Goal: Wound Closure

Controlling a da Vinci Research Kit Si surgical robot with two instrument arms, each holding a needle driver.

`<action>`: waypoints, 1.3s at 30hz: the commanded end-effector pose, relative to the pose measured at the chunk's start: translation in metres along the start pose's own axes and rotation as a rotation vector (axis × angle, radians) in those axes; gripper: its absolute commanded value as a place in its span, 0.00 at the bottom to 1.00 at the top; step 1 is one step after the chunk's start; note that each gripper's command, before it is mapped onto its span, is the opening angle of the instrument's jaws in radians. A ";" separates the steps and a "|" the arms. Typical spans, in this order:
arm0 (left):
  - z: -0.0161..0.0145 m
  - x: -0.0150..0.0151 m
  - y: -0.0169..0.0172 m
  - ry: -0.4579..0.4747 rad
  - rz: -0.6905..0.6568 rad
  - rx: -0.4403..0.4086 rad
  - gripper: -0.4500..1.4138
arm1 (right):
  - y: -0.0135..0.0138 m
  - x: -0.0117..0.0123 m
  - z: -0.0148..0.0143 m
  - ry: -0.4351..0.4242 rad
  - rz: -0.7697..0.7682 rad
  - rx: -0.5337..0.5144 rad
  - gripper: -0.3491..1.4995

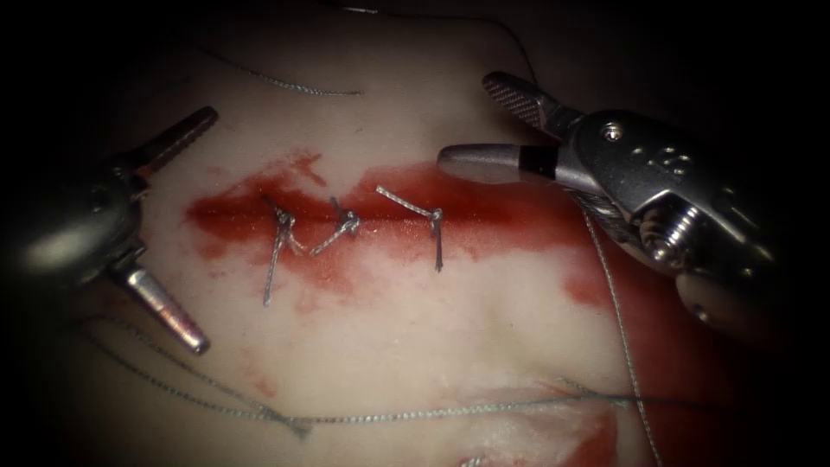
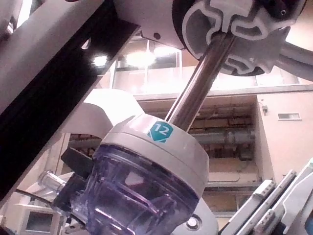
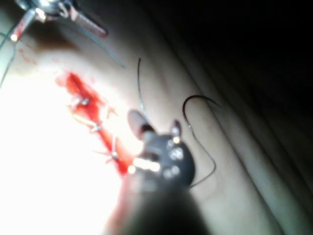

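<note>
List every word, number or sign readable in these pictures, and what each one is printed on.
"12": white digits on a teal badge on the white collar around the left arm's shaft.
Embossed marks on the metal wrist housing of the right arm's tool: too blurred to read.
The tissue, the thread and the left arm's tool carry no text.

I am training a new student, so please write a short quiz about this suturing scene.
1. True or false: the left tool holds the needle.
2. How many stitches cross the cut? A two, B three, C five.
3. Fill in: the right tool has its jaws ___.
Key: 1 false: both tools are open and hold nothing; the needle lies on the tissue, apparently not in it. 2 B. 3 open.
</note>
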 end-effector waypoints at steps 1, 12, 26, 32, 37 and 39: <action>0.0003 -0.0010 0.0008 -0.005 0.006 -0.002 0.99 | 0.0003 0.0007 0.0010 0.005 -0.003 0.001 0.96; -0.0001 -0.0008 0.0005 -0.007 -0.036 0.009 0.99 | 0.0001 0.0011 0.0010 0.007 -0.004 0.001 0.96; 0.0003 -0.0011 0.0006 -0.009 -0.038 0.017 0.99 | 0.0002 0.0009 0.0011 0.007 -0.013 0.006 0.97; 0.0003 -0.0011 0.0005 -0.009 -0.037 0.020 0.99 | 0.0000 0.0011 0.0011 0.006 -0.010 0.005 0.96; 0.0001 -0.0011 0.0008 -0.009 -0.036 0.020 0.99 | 0.0007 0.0013 0.0007 0.005 -0.008 0.009 0.94; 0.0000 -0.0011 0.0008 -0.009 -0.036 0.021 0.99 | 0.0009 0.0013 0.0006 0.005 -0.008 0.010 0.94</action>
